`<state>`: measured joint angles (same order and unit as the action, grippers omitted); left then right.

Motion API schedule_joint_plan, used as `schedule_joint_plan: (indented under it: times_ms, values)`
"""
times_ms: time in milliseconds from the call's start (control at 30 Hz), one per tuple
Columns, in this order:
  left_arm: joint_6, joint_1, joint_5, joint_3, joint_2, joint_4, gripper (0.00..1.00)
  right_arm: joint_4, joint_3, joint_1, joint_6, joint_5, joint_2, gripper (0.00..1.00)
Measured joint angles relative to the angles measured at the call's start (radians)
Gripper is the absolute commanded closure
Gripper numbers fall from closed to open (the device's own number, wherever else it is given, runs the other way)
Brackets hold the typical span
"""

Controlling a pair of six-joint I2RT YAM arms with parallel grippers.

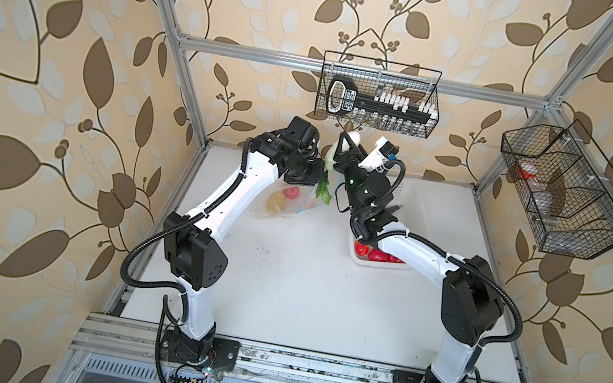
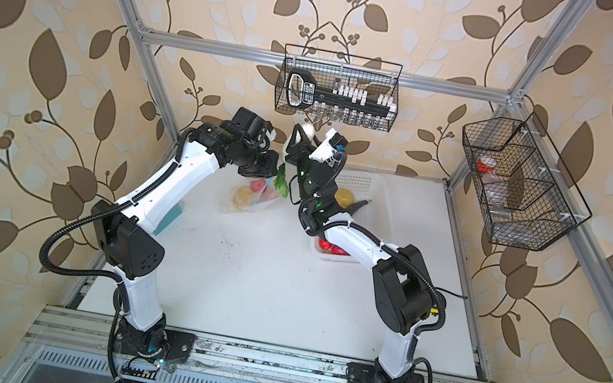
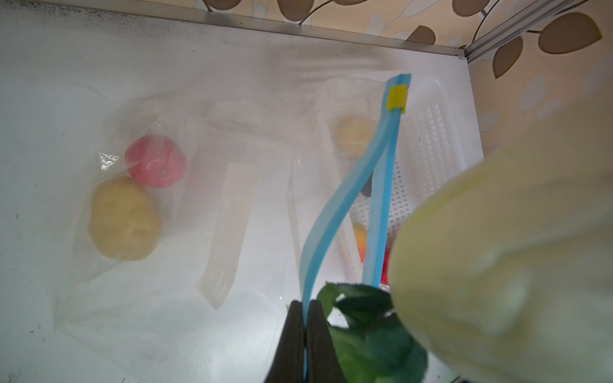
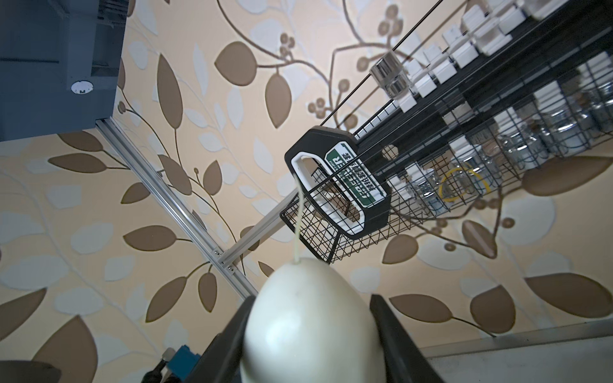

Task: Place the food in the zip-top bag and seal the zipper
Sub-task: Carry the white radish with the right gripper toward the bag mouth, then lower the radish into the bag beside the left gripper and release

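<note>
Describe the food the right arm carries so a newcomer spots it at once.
Find the wire basket on the back wall; just below it the right tool holds a white radish aloft. It is white and egg-shaped with green leaves hanging down, unlike the red tomato and yellow potato in the zip-top bag.

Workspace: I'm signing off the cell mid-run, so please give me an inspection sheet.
Surface: white table, dark specks mid-way.
Job's things: bag holds potato and tomato; zipper open; white radish held up; basket holds more food.
Clutter: teal item half hidden behind left arm.
Grippers: left gripper shut on zipper; right gripper shut on white radish.
Cables: black hoses loop beside each arm.
Surroundings: two wire racks on the frame; leaf wallpaper.
</note>
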<state>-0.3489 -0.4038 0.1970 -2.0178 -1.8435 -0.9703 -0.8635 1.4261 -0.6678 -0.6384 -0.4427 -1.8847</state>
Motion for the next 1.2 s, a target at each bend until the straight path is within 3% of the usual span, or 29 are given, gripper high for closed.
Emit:
schedule_joint_plan:
  times_ms: [700, 1200]
  values:
    - [-0.002, 0.013, -0.023, -0.045, 0.000, -0.006, 1.00, -0.050, -0.003, -0.039, 0.022, -0.067, -0.025, 0.92]
    - [0.007, 0.025, -0.076, -0.049, -0.001, -0.001, 1.00, -0.032, -0.119, -0.102, 0.049, -0.093, -0.020, 0.92]
